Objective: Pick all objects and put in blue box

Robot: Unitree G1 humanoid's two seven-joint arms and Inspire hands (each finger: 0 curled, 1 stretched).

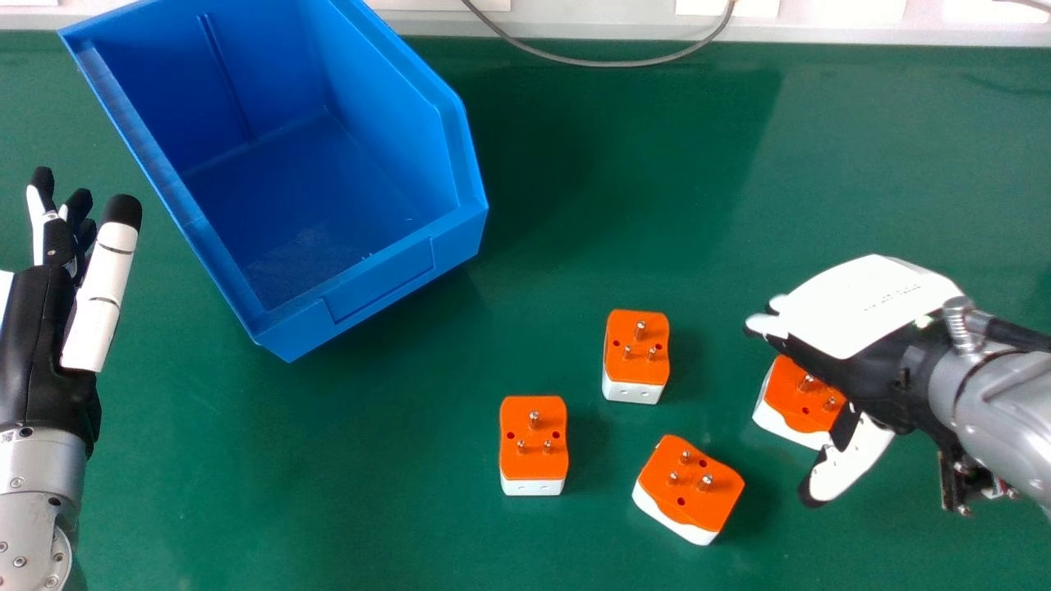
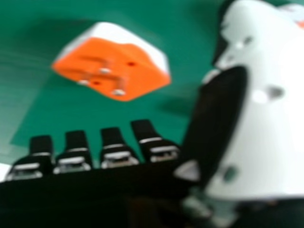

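Right hand [image 1: 862, 304] was kinda hanging over an orange-and-white adapter [image 1: 790, 400], lower right of frame, fingers and thumb apart.

grn surface [image 1: 328, 492] | pale strip [image 1: 903, 33] @ far edge | gry cable [image 1: 608, 63] x-ing both

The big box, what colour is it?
The box is blue all over, best seen in the head view.

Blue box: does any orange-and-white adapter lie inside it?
No, the four adapters are on the green table, outside the blue box.
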